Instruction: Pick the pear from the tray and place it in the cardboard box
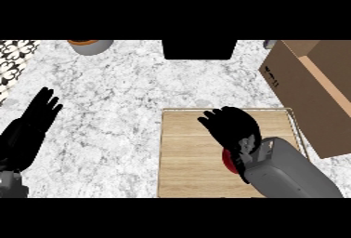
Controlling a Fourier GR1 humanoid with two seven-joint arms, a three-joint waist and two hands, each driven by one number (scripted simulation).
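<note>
Red pear [226, 161] mostly hidden under right hand [234, 129], wooden tray [185, 153].

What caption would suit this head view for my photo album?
Right hand above the red pear on the wooden tray; cardboard box at right, left hand resting open.

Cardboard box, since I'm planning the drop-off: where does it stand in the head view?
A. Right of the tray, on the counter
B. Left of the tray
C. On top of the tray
A: the cardboard box stands on the counter beyond the right rim of the wooden tray.
</note>
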